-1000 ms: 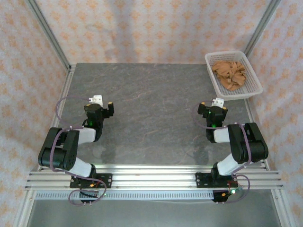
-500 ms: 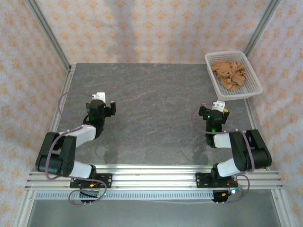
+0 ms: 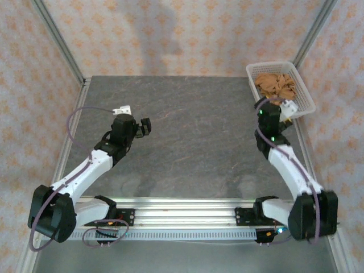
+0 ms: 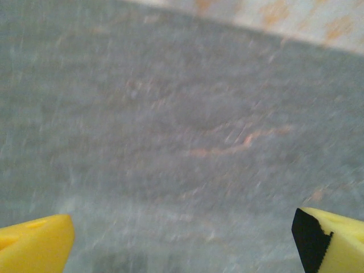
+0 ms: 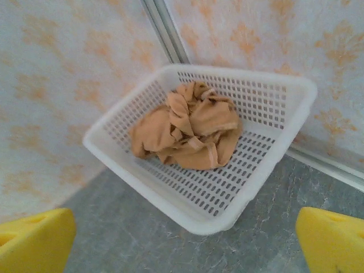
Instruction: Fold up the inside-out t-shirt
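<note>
The grey table (image 3: 187, 148) takes up most of my top view. The white basket (image 3: 251, 77) sits in its far right corner, at about two o'clock from the table's middle. Its longer side runs roughly from eleven to five.

Inside the basket lies the t-shirt (image 3: 277, 84), bunched into a tan wad. It is not spread out anywhere, so I can't tell a long axis or pick out a collar or hem. The folding proper has not begun, and I judge the first job is to lift the shirt out onto the open table.

The right gripper (image 3: 284, 109) is by far the nearer one. It hangs just beside the basket's near edge, and on its wrist camera the shirt (image 5: 190, 133) sits at twelve o'clock, ahead and below, past the basket's near rim (image 5: 148, 185). Its yellow fingers (image 5: 34, 239) stand wide apart with nothing between them.

The left gripper (image 3: 142, 126) is well apart from the shirt, which lies around two o'clock from it. Its fingers (image 4: 34, 244) are spread wide too, holding nothing, above bare table.
</note>
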Available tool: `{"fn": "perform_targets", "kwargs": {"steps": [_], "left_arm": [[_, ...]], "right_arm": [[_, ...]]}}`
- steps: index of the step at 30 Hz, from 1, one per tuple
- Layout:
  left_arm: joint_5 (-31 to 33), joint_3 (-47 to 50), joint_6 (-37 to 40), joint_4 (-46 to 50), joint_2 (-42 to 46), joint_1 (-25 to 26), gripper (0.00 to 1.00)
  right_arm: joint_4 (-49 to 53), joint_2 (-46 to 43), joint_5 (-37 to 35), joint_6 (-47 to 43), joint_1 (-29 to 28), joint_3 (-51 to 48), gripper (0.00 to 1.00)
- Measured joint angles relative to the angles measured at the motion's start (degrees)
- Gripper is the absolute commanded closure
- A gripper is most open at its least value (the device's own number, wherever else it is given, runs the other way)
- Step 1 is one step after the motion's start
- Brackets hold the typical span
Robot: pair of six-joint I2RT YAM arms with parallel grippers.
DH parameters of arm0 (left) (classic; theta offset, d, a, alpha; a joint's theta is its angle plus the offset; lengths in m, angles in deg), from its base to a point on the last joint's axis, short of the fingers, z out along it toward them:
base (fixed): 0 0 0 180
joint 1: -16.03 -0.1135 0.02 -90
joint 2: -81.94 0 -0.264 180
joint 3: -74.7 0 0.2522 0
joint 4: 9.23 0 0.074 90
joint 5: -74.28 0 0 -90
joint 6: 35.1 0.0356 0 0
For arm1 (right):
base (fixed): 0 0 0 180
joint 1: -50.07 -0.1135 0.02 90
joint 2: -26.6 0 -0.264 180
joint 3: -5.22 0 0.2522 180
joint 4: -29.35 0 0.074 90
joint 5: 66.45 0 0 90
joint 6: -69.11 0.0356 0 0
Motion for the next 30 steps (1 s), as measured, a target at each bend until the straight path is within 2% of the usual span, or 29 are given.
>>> {"fn": "perform_targets", "kwargs": {"steps": [4, 12, 20, 25, 26, 28, 30], "left_arm": [[0.20, 1.33, -2.27, 2.12, 0.37, 0.00, 0.00], [5.05, 3.17, -8.50, 4.22, 2.67, -0.11, 0.00], [4.70, 3.17, -9.22, 4.68, 2.71, -0.11, 0.00], [3.61, 3.17, -9.22, 4.68, 2.71, -0.11, 0.00], [3.37, 3.17, -9.25, 4.68, 2.71, -0.11, 0.00], [3.06, 3.17, -9.25, 4.66, 2.71, -0.11, 0.00], [2.80, 3.17, -9.25, 4.66, 2.69, -0.11, 0.00]], "right_arm": [[9.31, 15.41, 2.60, 1.97, 0.63, 16.65, 0.01], [17.33, 34.95, 13.64, 10.62, 8.70, 35.93, 0.01], [22.58, 53.72, 16.20, 18.36, 13.73, 55.23, 0.06], [26.38, 64.70, 16.28, 19.69, 15.13, 68.67, 0.08], [27.15, 66.64, 16.20, 19.82, 15.19, 71.45, 0.11], [28.46, 69.57, 15.82, 20.17, 15.23, 75.80, 0.33], [29.16, 71.43, 15.89, 20.31, 15.21, 78.47, 0.73]]}}
